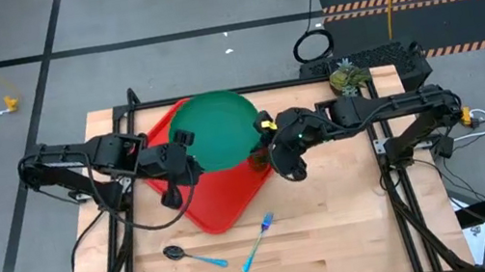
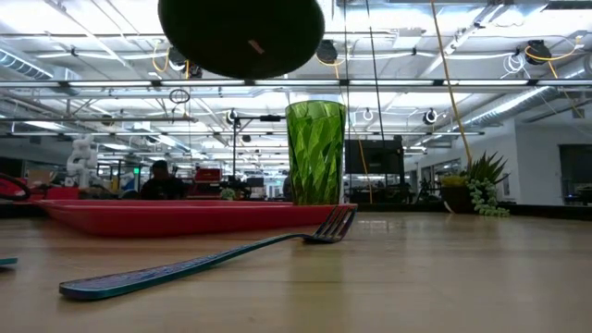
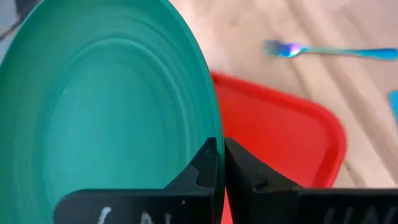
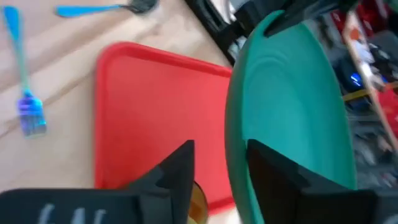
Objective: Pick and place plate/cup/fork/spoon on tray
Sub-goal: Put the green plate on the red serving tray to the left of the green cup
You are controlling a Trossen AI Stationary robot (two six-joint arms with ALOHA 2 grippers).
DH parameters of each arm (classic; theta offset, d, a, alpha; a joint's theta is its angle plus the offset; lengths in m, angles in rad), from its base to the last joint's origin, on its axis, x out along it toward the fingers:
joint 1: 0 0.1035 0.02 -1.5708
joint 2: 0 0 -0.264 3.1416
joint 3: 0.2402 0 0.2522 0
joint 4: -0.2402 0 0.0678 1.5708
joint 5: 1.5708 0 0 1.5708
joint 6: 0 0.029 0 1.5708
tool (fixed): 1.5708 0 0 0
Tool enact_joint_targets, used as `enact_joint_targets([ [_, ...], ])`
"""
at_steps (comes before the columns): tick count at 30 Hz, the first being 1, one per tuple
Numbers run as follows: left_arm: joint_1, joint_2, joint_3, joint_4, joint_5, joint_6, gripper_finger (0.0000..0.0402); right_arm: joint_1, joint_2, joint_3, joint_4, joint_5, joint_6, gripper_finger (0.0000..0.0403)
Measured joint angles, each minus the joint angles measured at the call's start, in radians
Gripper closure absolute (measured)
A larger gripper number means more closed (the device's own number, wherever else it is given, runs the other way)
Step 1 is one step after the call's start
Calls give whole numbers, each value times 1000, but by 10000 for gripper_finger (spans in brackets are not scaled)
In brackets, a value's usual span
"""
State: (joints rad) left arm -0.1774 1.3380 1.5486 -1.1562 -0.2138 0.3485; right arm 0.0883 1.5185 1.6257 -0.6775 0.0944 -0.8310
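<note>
The dark-green plate [image 1: 215, 130] hangs above the far part of the red tray [image 1: 214, 204]; in the low view its dark underside [image 2: 240, 37] shows high over the tray [image 2: 166, 216]. My left gripper [image 1: 184, 149] is shut on the plate's left rim. My right gripper [image 1: 266, 136] is open, with one finger on each side of the plate's right rim [image 4: 231, 155]. I cannot tell whether it touches the plate. The green cup [image 2: 315, 153] stands upright on the tray's right part. The fork [image 1: 259, 239] and the spoon [image 1: 193, 255] lie on the table near the front. My left gripper pinches the plate's rim [image 3: 211, 134] between its two fingers, one finger on the upper face and one on the underside. It comes from the table's left side. The plate is lifted clear of the tray.
A small potted plant [image 1: 347, 78] stands at the table's far right corner. Bare wooden table [image 1: 354, 226] lies to the right of and in front of the tray. The fork lies in the foreground of the low view [image 2: 213, 261].
</note>
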Motion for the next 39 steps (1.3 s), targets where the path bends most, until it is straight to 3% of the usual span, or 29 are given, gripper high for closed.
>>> enact_joint_targets([
  [6,-8,-1,0,-52,-93,-137,394,63,-8,0,15,235,54,230],
  [13,-15,-2,-13,-114,-177,-297,391,144,-43,-1,-17,261,137,230],
  [19,-18,-2,-135,-97,-181,-387,394,193,-63,0,-48,328,296,231],
  [31,-36,-2,-432,192,-180,-489,394,230,-62,-1,-131,328,566,231],
  [39,-36,-2,-589,402,-174,-542,394,243,-62,-61,-116,328,609,232],
])
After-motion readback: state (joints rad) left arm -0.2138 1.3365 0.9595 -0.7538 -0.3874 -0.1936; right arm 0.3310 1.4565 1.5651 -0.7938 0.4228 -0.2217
